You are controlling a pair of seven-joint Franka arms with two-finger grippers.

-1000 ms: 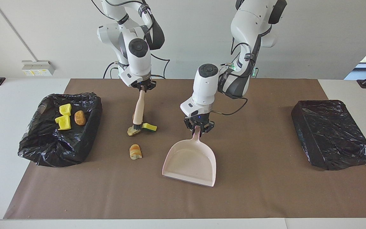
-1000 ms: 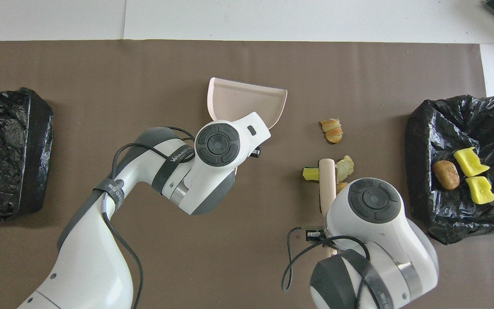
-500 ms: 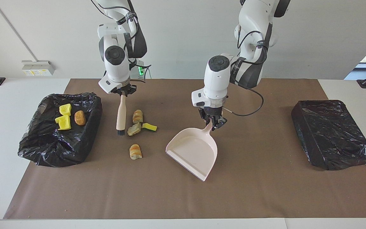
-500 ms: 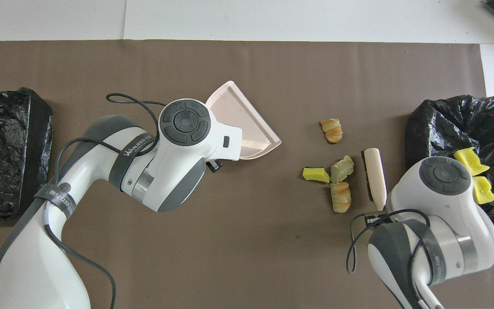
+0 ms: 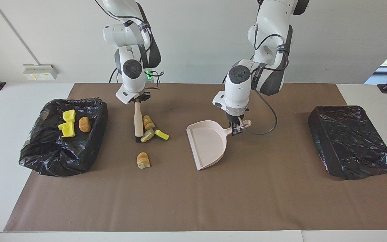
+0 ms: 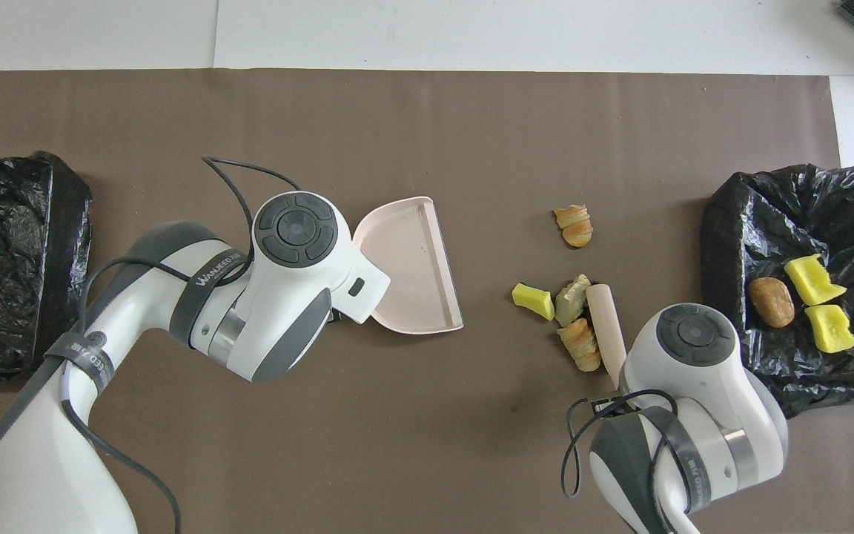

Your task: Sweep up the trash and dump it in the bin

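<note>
Facing view: right gripper [image 5: 137, 99] is clamping shut on the top of the brush [image 5: 138, 120] handle; the bristles are touching the paper beside three scraps [image 5: 150, 129] bunched together (two tan lumps, one yellow-green sponge piece). A fourth scrap, the lone tan lump [image 5: 143, 160], is lying farther from the robots. Left gripper [image 5: 237, 128] is pinching the dustpan [image 5: 208, 144] handle, with the pan mouth facing the scraps but well apart from them. Three pieces are lying in the open bin [image 5: 94, 134] at the right arm's end.

Risk: the gap to the pan looks wide, so a hard stroke could scatter the light pieces past its lip; the lone lump is sitting off the sweep line.

Overhead view: scraps [image 6: 564, 315] are lying against the brush [image 6: 605, 322]. The second bin [image 6: 19, 259] is sitting at the left arm's end. Band lettering on the left arm is reading roughly "WANJEED"; unsure.
</note>
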